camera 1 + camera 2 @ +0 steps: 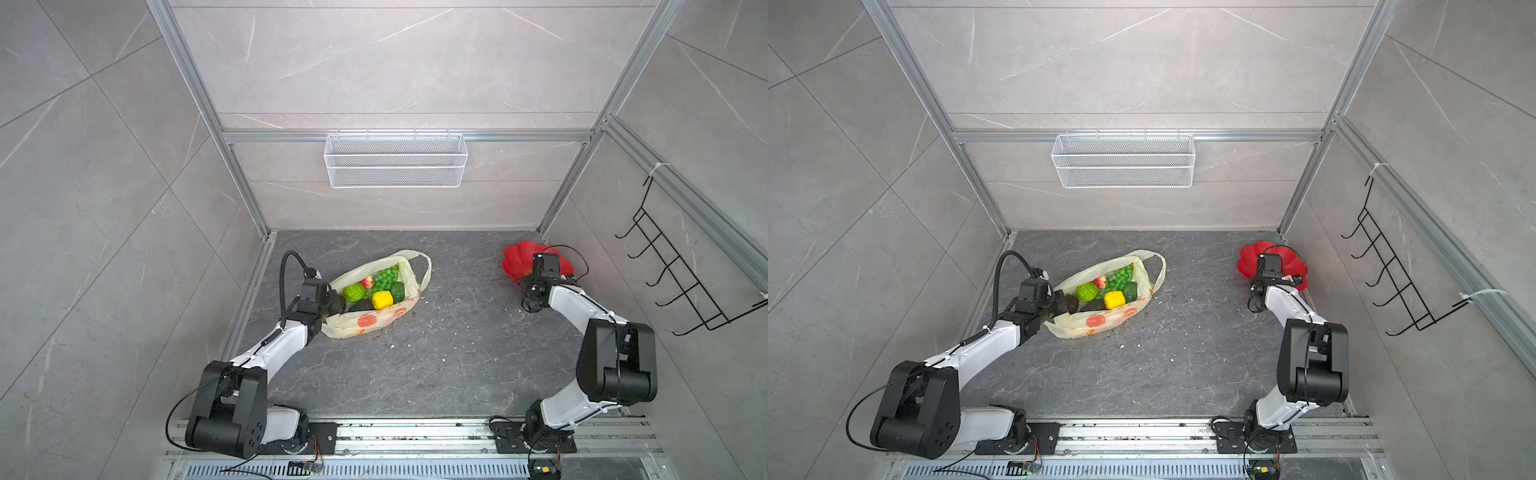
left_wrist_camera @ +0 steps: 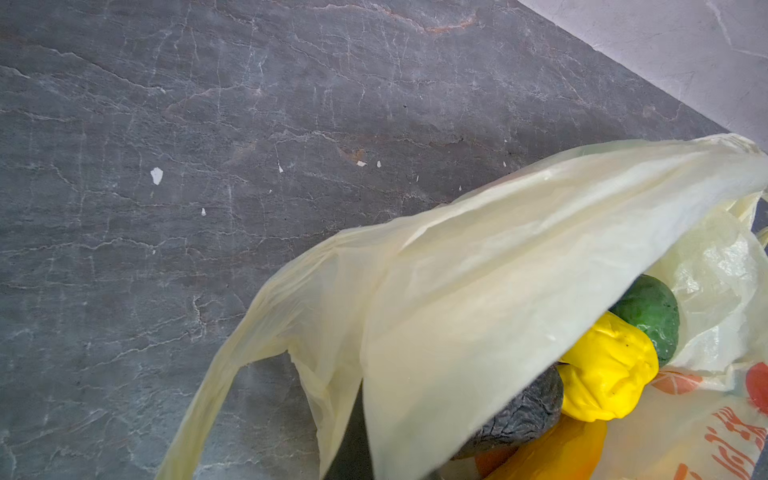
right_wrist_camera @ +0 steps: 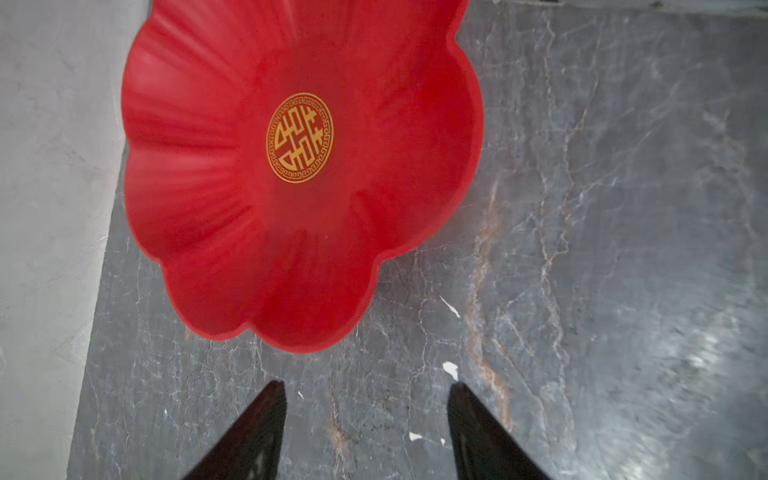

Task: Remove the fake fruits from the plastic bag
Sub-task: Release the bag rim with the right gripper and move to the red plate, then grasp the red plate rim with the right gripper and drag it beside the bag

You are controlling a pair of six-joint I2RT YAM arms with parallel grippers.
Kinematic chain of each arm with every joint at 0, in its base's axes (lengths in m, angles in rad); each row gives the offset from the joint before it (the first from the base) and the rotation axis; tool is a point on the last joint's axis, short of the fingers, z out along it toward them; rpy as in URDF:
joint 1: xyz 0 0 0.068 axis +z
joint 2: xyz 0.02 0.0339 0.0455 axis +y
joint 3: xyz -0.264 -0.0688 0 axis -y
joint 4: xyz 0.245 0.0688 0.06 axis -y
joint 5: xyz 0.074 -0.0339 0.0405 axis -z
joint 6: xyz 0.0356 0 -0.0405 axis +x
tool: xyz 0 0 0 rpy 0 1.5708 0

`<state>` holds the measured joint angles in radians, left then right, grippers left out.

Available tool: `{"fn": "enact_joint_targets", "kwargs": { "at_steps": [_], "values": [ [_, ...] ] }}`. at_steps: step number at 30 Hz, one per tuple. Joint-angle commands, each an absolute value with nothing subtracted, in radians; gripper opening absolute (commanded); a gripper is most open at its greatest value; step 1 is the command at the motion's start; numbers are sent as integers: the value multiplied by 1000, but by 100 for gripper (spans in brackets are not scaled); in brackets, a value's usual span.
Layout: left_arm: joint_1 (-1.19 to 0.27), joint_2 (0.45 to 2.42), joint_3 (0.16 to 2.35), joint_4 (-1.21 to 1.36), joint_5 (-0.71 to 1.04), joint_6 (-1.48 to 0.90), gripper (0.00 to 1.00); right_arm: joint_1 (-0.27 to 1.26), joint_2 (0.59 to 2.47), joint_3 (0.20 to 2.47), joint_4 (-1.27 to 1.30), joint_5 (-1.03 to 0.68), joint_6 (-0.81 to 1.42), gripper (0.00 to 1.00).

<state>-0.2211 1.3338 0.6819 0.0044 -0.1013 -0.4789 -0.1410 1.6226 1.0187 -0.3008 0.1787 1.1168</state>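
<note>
1. the left claw (image 1: 335, 302) is pinched tight on the rim of the plastic bag (image 1: 376, 321) and holds the mouth open on the table (image 1: 436, 353).
2. the fruits lie inside the bag, just beyond this claw: nearest a bumpy green fruit (image 1: 353, 292) and two dark ones, then a strawberry (image 1: 366, 282), a yellow fruit, an avocado (image 1: 398, 291) and grapes (image 1: 386, 277).
3. the right claw (image 3: 368, 384) stands spread with nothing between its fingers. a red plate (image 3: 199, 174) lies just ahead of its tips, and the bag is well apart from it.
</note>
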Motion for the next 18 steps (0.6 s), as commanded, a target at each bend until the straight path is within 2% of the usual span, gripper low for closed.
{"fn": "enact_joint_targets", "kwargs": {
  "at_steps": [1, 10, 18],
  "values": [
    [-225, 1313, 683, 43, -103, -459, 0, -157, 1662, 1030, -260, 148, 1190, 64],
    [-225, 1324, 682, 53, -96, -457, 0, -214, 1782, 1095, -231, 65, 1201, 62],
    [-225, 1330, 680, 60, -98, -448, 0, -232, 1858, 1145, -224, -4, 1182, 49]
  ]
}}
